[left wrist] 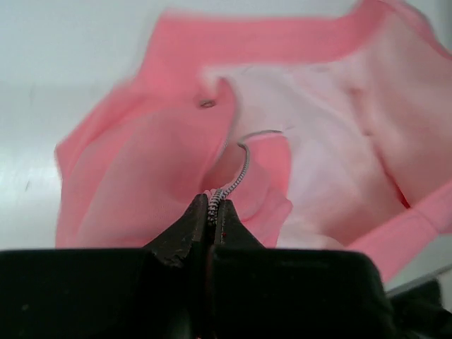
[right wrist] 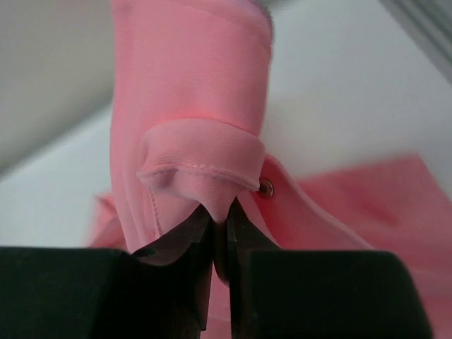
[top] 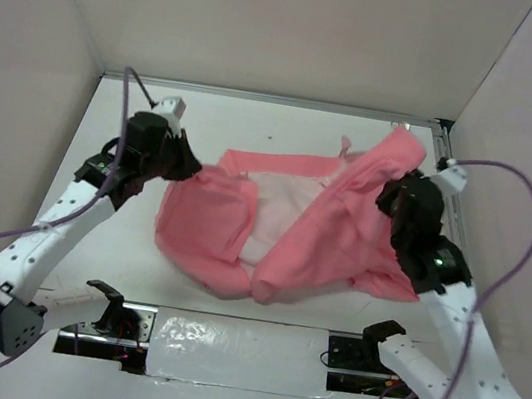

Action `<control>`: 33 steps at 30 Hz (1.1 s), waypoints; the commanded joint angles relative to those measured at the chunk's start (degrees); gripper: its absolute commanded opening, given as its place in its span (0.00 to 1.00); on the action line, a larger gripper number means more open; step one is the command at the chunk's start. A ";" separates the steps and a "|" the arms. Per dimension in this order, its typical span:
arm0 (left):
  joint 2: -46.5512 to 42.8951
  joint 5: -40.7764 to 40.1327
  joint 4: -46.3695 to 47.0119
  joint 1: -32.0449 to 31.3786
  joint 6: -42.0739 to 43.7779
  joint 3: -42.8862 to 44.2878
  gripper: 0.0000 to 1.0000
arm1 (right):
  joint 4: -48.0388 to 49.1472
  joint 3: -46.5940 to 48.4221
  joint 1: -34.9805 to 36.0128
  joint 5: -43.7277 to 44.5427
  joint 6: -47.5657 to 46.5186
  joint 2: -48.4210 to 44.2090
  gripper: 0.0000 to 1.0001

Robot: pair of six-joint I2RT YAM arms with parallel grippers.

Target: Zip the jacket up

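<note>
The salmon-pink jacket [top: 292, 224] lies crumpled and open in the middle of the table, its pale lining [top: 286, 198] showing. My left gripper [top: 190, 165] is at the jacket's left edge. In the left wrist view it [left wrist: 214, 205] is shut on the light zipper tape [left wrist: 240, 169], which runs up from between the tips. My right gripper [top: 388, 194] is at the jacket's right side. In the right wrist view it [right wrist: 219, 212] pinches a folded hem of the jacket [right wrist: 198, 162] next to a metal snap [right wrist: 265, 188], with the fabric lifted above the table.
Cardboard walls enclose the white table [top: 258, 122] on the left, back and right. A metal rail [top: 453, 204] runs along the right side. A taped strip [top: 232, 351] lies at the near edge between the arm bases.
</note>
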 commanded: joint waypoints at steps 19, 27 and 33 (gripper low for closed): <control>17.80 9.96 -0.49 12.71 0.82 1.71 0.99 | 4.83 -8.30 -11.89 -21.24 -5.39 14.08 1.00; 45.29 4.44 -3.37 6.73 11.03 21.03 0.99 | 5.02 6.90 -10.74 -19.31 -12.77 38.42 1.00; 57.88 1.62 -7.07 4.62 12.09 29.58 0.99 | 0.36 20.09 -11.71 -21.42 -12.87 58.37 1.00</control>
